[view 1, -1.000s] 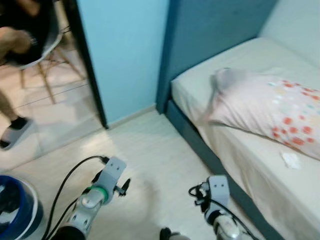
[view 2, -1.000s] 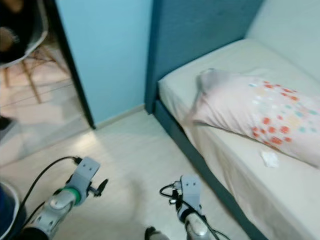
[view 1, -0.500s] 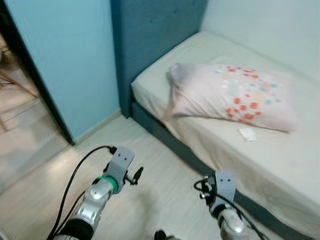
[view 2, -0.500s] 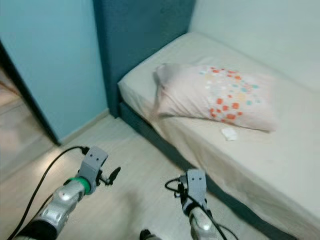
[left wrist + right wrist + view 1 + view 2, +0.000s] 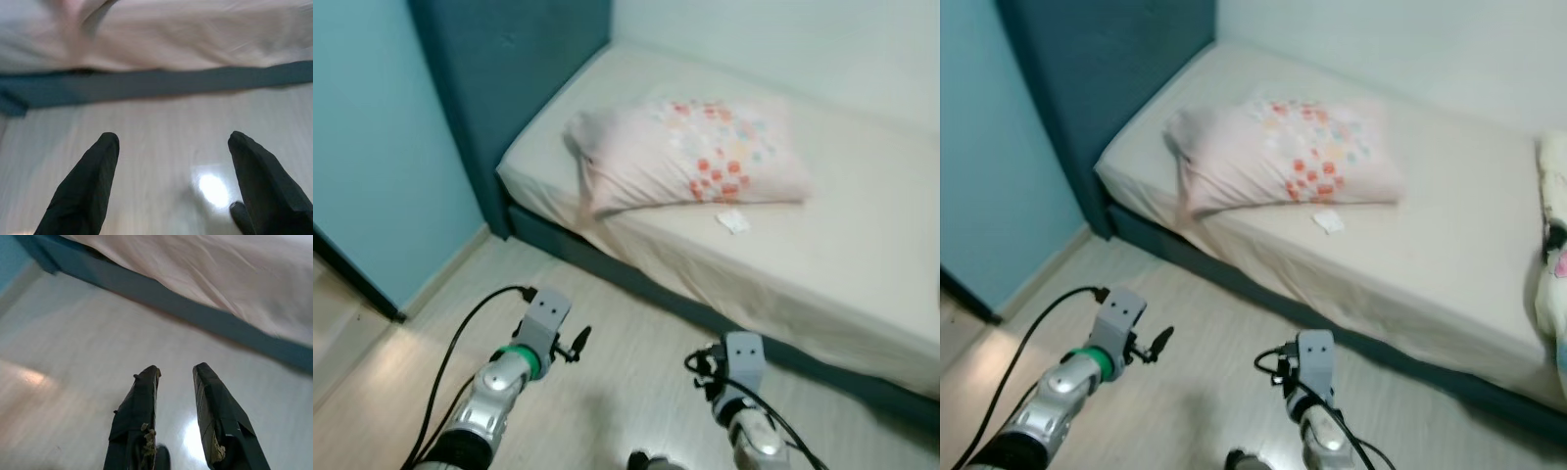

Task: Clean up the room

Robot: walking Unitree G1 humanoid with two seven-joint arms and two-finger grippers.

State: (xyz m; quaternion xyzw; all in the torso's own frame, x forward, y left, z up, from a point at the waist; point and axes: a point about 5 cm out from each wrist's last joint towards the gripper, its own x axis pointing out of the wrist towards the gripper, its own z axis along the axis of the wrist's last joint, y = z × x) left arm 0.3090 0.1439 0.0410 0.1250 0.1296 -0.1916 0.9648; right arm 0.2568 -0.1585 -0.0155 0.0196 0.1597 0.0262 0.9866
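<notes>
The bed [image 5: 862, 264] carried a pillow [image 5: 690, 157] near its head end. A small white scrap [image 5: 733, 221] lay on the sheet just beside the pillow's front edge, not yet collected. The left gripper [image 5: 171, 186] stood open and empty over the floor [image 5: 617, 372]. The right gripper [image 5: 176, 416] was slightly parted, holding nothing. Cleanup appeared barely begun.

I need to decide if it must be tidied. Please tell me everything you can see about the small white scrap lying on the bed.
The small white scrap looks like crumpled paper or tissue, though blur prevents certainty. It is roughly square, flattish, and lies loose on the cream bed sheet. It sits close to the lower edge of the pale pink pillow with red and teal dots; whether they touch is unclear.
</notes>
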